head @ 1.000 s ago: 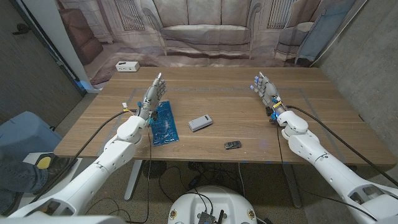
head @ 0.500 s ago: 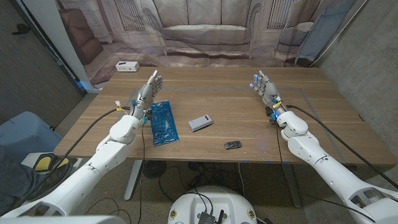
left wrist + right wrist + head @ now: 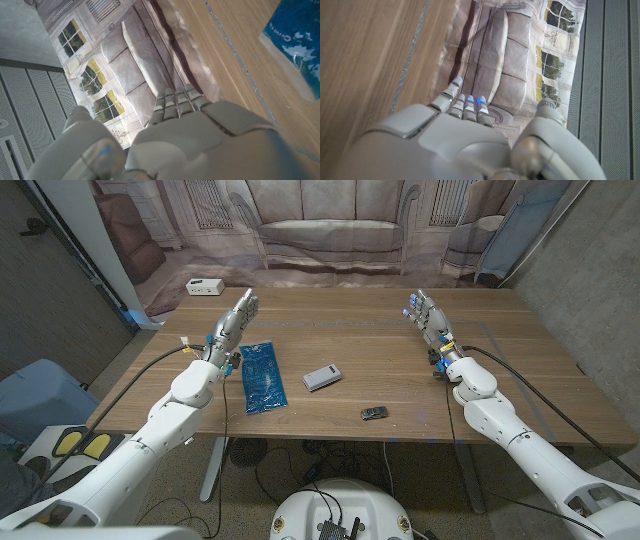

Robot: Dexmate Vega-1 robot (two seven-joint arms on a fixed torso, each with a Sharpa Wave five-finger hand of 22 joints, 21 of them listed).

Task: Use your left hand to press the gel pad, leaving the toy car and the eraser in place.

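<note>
Left hand [image 3: 228, 330]: fingers extended and held together, nothing in its grasp; stands to the left of the gel pad, apart from it, reaching toward the table's far side. Judged a waiting posture, off the work so the pad lies unobstructed.

Gel pad [image 3: 262, 377]: blue, flat on the wooden table [image 3: 350, 315], just beside the left hand on its inner side and slightly nearer the robot. In the left wrist view a corner of it [image 3: 296, 35] shows off the hand's palm side.

Eraser [image 3: 322, 377]: near the pad's right edge, not touching.

Toy car [image 3: 374, 413]: nearer the front edge, well apart from the pad.

Right hand [image 3: 430, 323]: fingers straight, empty, far right; judged parked, having no part here.
</note>
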